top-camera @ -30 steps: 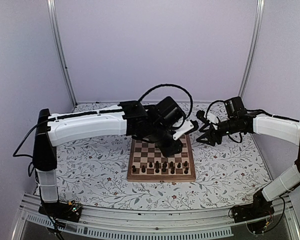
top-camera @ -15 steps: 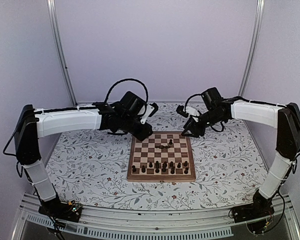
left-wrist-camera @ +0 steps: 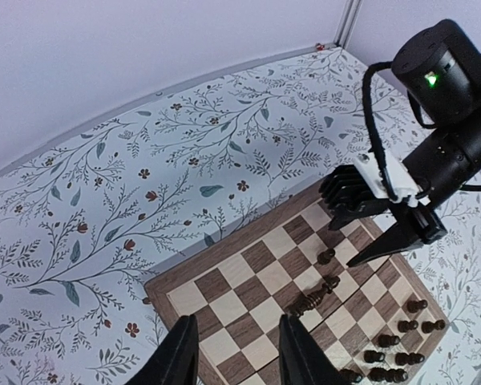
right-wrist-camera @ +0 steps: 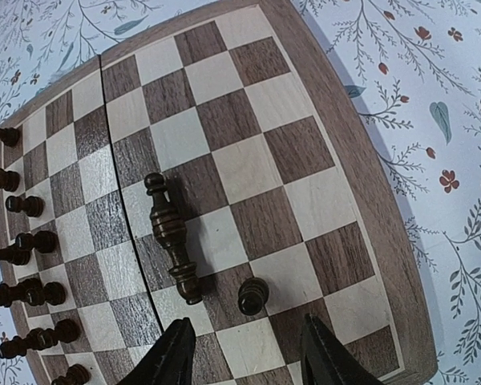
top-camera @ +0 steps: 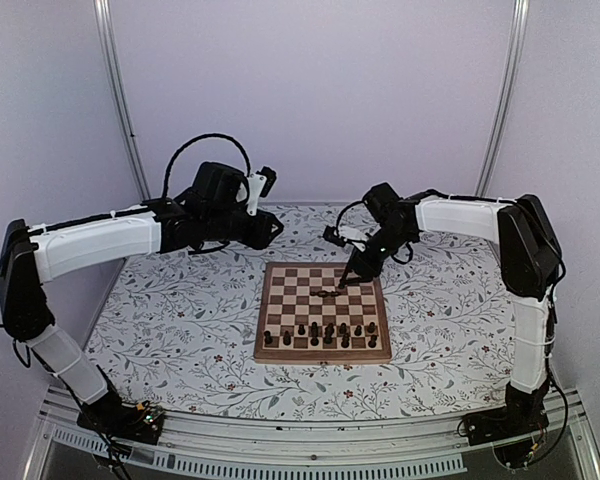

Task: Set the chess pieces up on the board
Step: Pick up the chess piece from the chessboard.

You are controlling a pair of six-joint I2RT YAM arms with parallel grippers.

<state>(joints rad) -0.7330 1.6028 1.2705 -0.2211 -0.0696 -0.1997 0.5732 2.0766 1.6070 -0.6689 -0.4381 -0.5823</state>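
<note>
The board [top-camera: 290, 291] lies mid-table. Several dark chess pieces [top-camera: 320, 333] stand in rows along its near edge. One tall piece [right-wrist-camera: 170, 233] lies toppled on the squares, also seen as the fallen piece [top-camera: 329, 293] from above. A small pawn [right-wrist-camera: 253, 295] stands upright beside its base. My right gripper [right-wrist-camera: 248, 362] hovers open just short of that pawn, with nothing between its fingers. My left gripper [left-wrist-camera: 236, 358] is open and empty, raised above the board's far left corner [left-wrist-camera: 156, 290]. The left wrist view shows the right gripper [left-wrist-camera: 383, 245] over the board's right side.
The floral tablecloth [top-camera: 180, 320] surrounds the board on all sides. White walls and metal frame posts [top-camera: 120, 100] close the back. The right arm's forearm [top-camera: 460, 215] reaches over the table's far right, and the left arm [top-camera: 100, 245] stretches across the left.
My left arm has pulled back and to the left, off the board, and the tall piece now lies on the squares. My right arm has swung in over the board's far right.
</note>
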